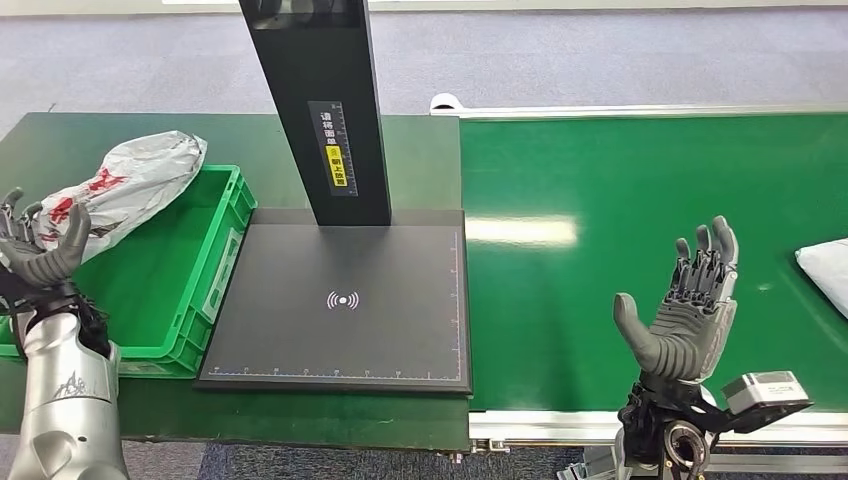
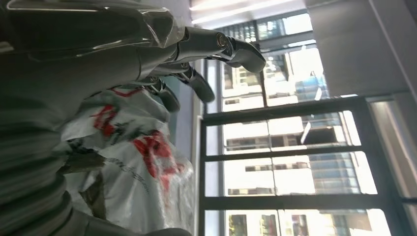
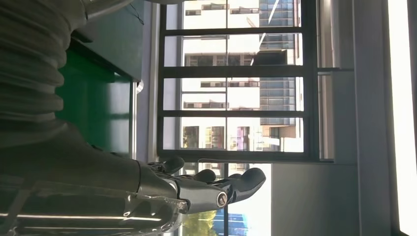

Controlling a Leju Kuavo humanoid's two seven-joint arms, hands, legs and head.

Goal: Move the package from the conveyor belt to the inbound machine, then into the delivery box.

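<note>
Package [image 1: 130, 190], grey-white plastic bag with red print: lying tilted over the far left rim of the green box [image 1: 222, 268], just beyond my left hand [image 1: 40, 245].
My left hand is raised at the box's near left side, fingers [image 2: 196, 84] spread and curled toward the bag; I cannot tell whether they touch it, and they hold nothing. My right hand [image 1: 685, 305] is lifted palm-up over the green conveyor belt [image 1: 620, 190], fingers apart and holding nothing. Black scanning machine [image 1: 345, 310], flat plate with an upright black post, stands between box and belt. Second white package [image 1: 825, 272] lies on the belt at my far right, well apart from my right hand.
</note>
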